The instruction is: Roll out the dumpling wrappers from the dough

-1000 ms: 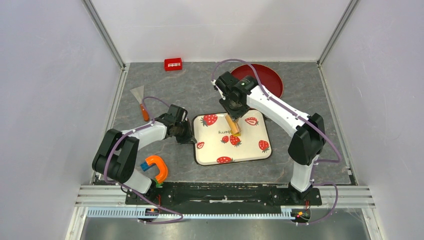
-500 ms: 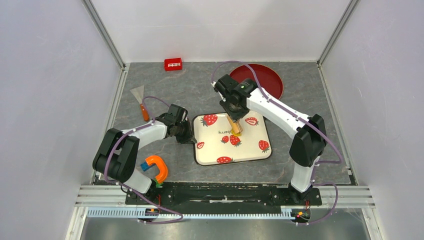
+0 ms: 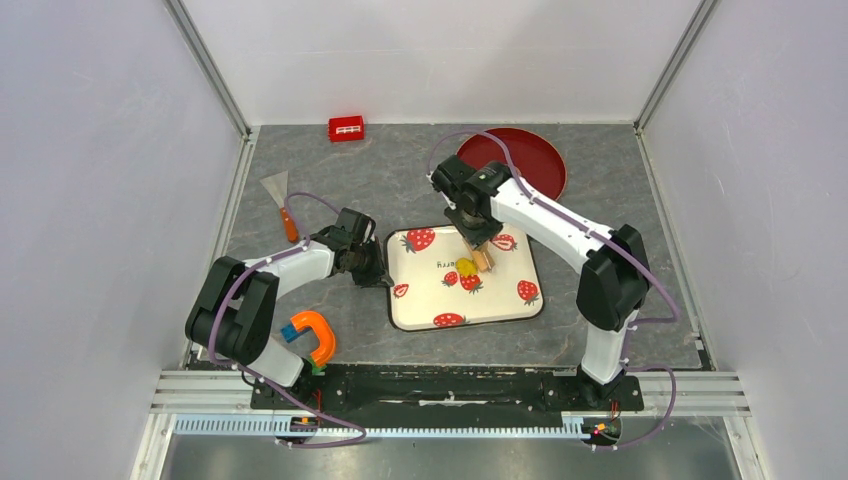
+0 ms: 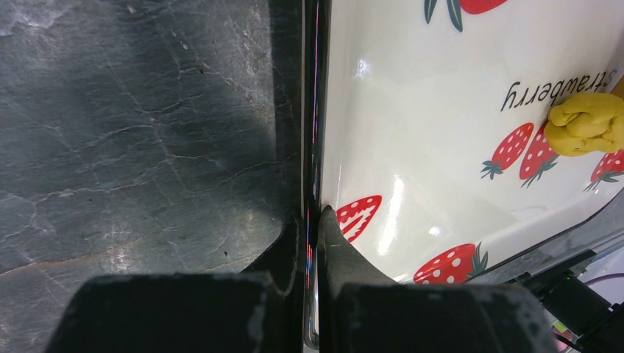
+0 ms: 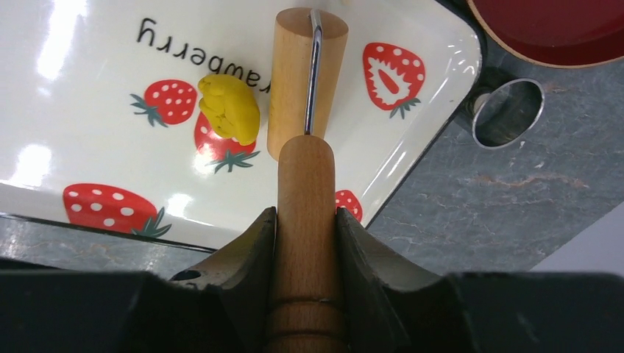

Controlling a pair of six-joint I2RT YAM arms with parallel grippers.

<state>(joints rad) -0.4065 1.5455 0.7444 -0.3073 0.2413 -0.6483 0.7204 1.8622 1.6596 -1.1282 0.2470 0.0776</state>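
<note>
Far left on the grey stone-patterned table (image 3: 400,180): steel-bladed scraper with orange handle (image 3: 281,203), and nearer the bases an orange horseshoe-shaped piece with a blue end (image 3: 314,337). Toward the back wall, small red plastic box (image 3: 347,128). Next, left pincer (image 3: 384,279), pressed together on the left rim of the white rectangular strawberry-print tray (image 3: 425,300), one finger inside, one outside. On the tray, right of centre, thumb-sized lump of bright yellow dough (image 3: 465,267), rumpled, not flattened, lying by two strawberry prints. Just right of it, tan wooden roller (image 5: 294,81), drum over the tray; touching the lump or not, hard to tell. Clamped on the roller's handle, right pincer (image 5: 305,220). Off the tray's far right corner, shiny metal ring (image 5: 508,112) on the table. Back right, round dark-red plate (image 3: 535,160).
</note>
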